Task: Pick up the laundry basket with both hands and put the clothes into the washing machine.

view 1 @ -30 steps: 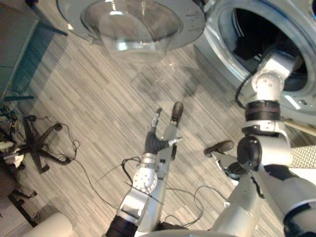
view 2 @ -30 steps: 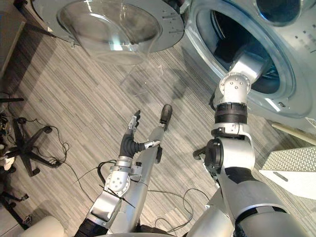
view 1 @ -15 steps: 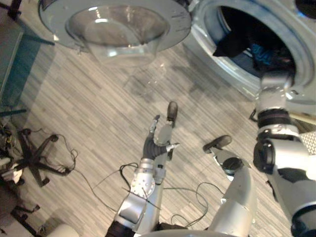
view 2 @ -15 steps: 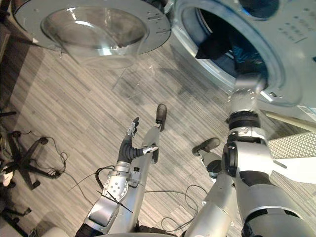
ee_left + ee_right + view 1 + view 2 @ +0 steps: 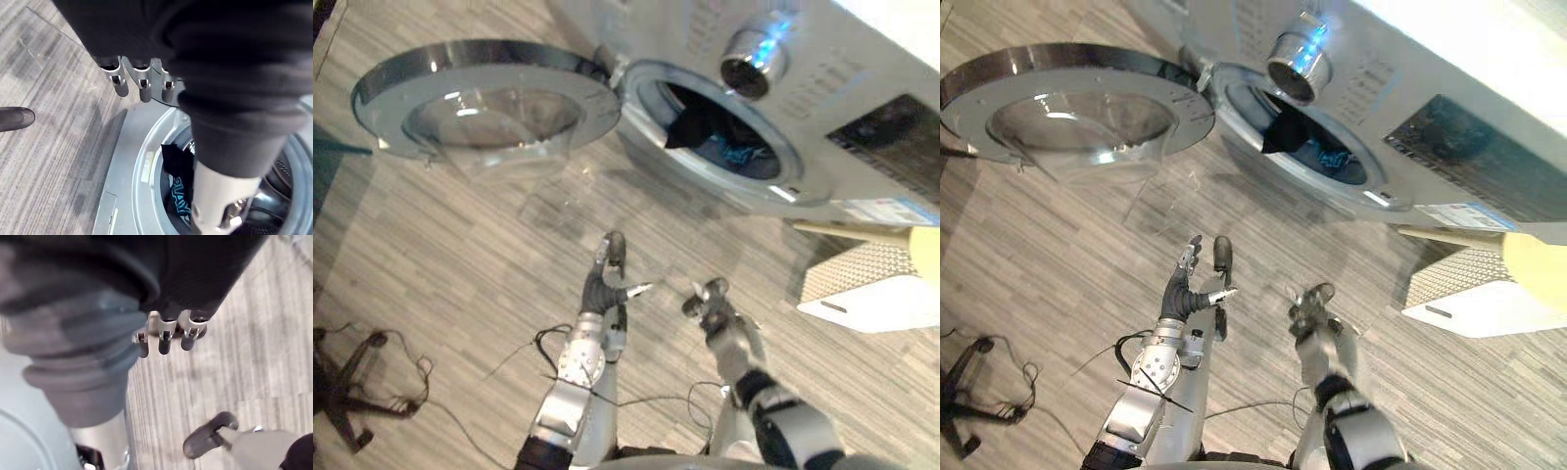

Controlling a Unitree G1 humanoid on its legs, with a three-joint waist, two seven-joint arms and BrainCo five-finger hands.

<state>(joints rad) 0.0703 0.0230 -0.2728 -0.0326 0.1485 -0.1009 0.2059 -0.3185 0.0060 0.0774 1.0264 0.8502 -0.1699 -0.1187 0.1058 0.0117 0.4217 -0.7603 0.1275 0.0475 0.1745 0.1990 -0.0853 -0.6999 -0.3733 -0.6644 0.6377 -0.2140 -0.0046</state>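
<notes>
Evidently dark and blue clothes (image 5: 693, 127) lie inside the silver front-loading washing machine (image 5: 822, 78), door (image 5: 489, 108) open. Before it, left hand (image 5: 602, 289) and right hand (image 5: 713, 304) hang loose-fingered and empty; loading seems done.

Satin silver, clear glass and soft dark cloth above a matt plank floor

The washing machine (image 5: 842, 59) has a smooth, satin silver-grey shell and a glossy, chrome-like knob (image 5: 749, 61). Its open door (image 5: 401, 93) is a shiny metal-look ring around a clear, reflective glass bowl. The clothes (image 5: 690, 127) in the drum are soft, matt dark cloth, one piece with teal print. The floor (image 5: 431, 255) is matt grey wood-grain planking. The laundry basket (image 5: 847, 272) looks like hard white plastic with a perforated wall. The left hand (image 5: 1178, 294) and right hand (image 5: 1310, 311) have silvery metal fingers with dark matt tips and dark, ribbed, rubbery covers.
</notes>
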